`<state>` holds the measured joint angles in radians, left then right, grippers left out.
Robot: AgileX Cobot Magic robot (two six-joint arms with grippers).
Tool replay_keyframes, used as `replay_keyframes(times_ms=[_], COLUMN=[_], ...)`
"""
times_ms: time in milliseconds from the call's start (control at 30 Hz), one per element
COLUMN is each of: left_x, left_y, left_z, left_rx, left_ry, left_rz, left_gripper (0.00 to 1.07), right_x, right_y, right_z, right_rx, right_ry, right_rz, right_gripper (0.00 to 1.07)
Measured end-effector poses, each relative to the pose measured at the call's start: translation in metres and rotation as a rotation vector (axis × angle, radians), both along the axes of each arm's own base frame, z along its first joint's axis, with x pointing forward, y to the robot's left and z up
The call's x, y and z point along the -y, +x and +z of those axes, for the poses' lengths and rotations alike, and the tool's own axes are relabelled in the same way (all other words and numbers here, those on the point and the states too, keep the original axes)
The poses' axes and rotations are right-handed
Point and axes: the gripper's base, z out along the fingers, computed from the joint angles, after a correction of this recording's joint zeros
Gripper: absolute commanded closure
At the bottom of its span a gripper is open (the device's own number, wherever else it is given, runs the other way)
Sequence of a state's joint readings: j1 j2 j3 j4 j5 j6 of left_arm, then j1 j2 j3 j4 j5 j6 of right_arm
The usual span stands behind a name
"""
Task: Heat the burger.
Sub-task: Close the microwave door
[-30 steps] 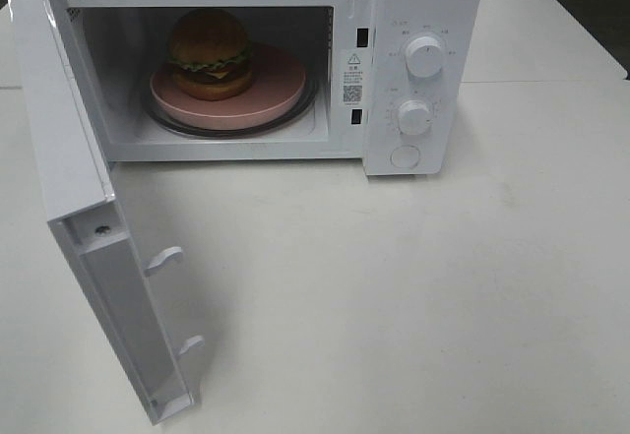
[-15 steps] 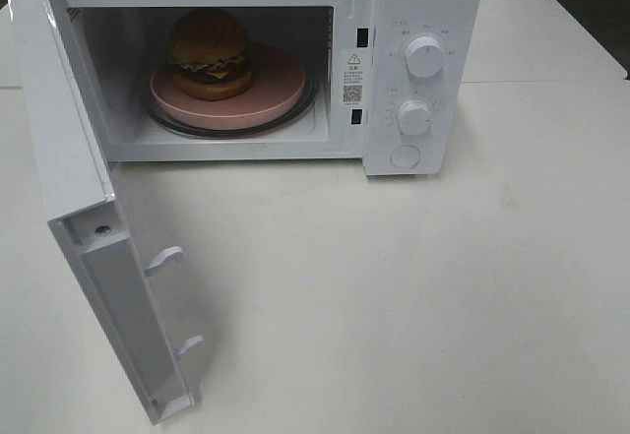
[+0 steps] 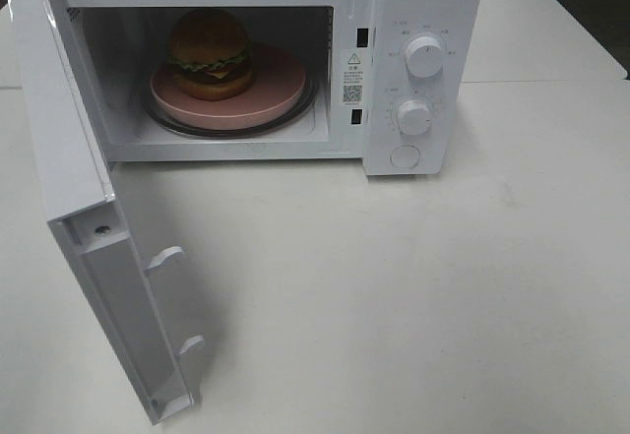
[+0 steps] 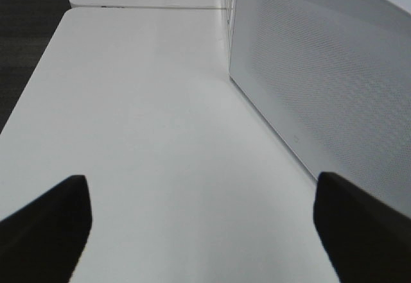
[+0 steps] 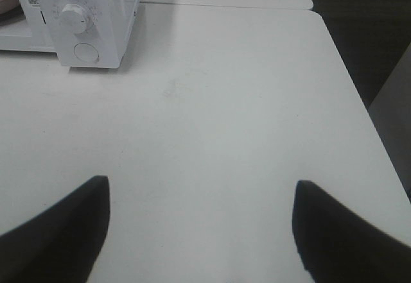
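The burger [image 3: 209, 52] sits on the pink plate [image 3: 281, 94] inside the microwave [image 3: 448, 16], on the side away from the knobs. The microwave's door [image 3: 74, 168] hangs wide open, swung out to the front. I think the food part is done, but the door is not yet shut and nothing is turned on.

The left gripper [image 4: 202, 231] is by the outer face of the microwave's door. Its two fingers are spread apart and hold nothing. One finger is very close to the door, and I cannot tell if it touches. The right gripper [image 5: 202, 231] is in front of the microwave, out past the knob side. Its fingers are spread apart too, with only the bare table [image 5: 244, 103] between them.

What could go wrong? A hard shove on the door could slide the whole microwave back, and the bump could tip the burger off the plate. A push too near the hinge may barely move the door. If the door's hooks [image 3: 165, 257] do not click in, the heat may not start. Later, the right gripper could grab the wrong one of the two knobs, the upper knob [image 3: 425, 56] or the lower knob [image 3: 414, 117], because they look alike.
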<state>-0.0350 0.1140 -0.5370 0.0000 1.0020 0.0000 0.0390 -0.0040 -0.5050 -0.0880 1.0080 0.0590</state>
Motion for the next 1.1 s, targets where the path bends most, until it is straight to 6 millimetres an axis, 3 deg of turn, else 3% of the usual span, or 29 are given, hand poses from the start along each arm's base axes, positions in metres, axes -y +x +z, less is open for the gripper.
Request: replay_keyframes(times_ms=[33, 67, 100, 133, 200, 233, 300, 333, 367, 700, 767, 867, 1100], left_x=[0.0, 0.0, 0.0, 0.0, 0.001, 0.001, 0.001, 0.001, 0.001, 0.003, 0.004, 0.004, 0.004], left_y=[0.0, 0.007, 0.01, 0.01, 0.02, 0.02, 0.031, 0.031, 0.039, 0.072, 0.085, 0.088, 0.106], left_z=[0.0, 0.002, 0.003, 0.003, 0.005, 0.005, 0.006, 0.006, 0.006, 0.005, -0.004, -0.008, -0.04], left_rx=[0.0, -0.009, -0.007, -0.007, -0.011, -0.011, -0.007, -0.007, 0.003, 0.134, 0.195, 0.197, 0.258], left_ry=[0.0, 0.0, 0.0, 0.0, 0.0, 0.0, 0.0, 0.0, 0.0, -0.025, -0.028, -0.028, -0.029], left_rz=[0.0, 0.0, 0.0, 0.0, 0.0, 0.0, 0.0, 0.0, 0.0, -0.002, 0.001, 0.002, 0.007], left_gripper=[0.39, 0.46, 0.61, 0.61, 0.79, 0.79, 0.99, 0.99, 1.07, 1.07, 1.07, 1.07, 1.07], right_x=[0.0, 0.0, 0.0, 0.0, 0.0, 0.0, 0.0, 0.0, 0.0, 0.0, 0.0, 0.0, 0.0], right_y=[0.0, 0.0, 0.0, 0.0, 0.0, 0.0, 0.0, 0.0, 0.0, 0.0, 0.0, 0.0, 0.0], right_z=[0.0, 0.0, 0.0, 0.0, 0.0, 0.0, 0.0, 0.0, 0.0, 0.0, 0.0, 0.0, 0.0], right_rx=[0.0, 0.0, 0.0, 0.0, 0.0, 0.0, 0.0, 0.0, 0.0, 0.0, 0.0, 0.0, 0.0], right_ry=[0.0, 0.0, 0.0, 0.0, 0.0, 0.0, 0.0, 0.0, 0.0, 0.0, 0.0, 0.0, 0.0], right_rz=[0.0, 0.0, 0.0, 0.0, 0.0, 0.0, 0.0, 0.0, 0.0, 0.0, 0.0, 0.0, 0.0], right_gripper=[0.31, 0.31, 0.31, 0.31, 0.31, 0.31, 0.31, 0.31, 0.31, 0.31, 0.31, 0.31, 0.31])
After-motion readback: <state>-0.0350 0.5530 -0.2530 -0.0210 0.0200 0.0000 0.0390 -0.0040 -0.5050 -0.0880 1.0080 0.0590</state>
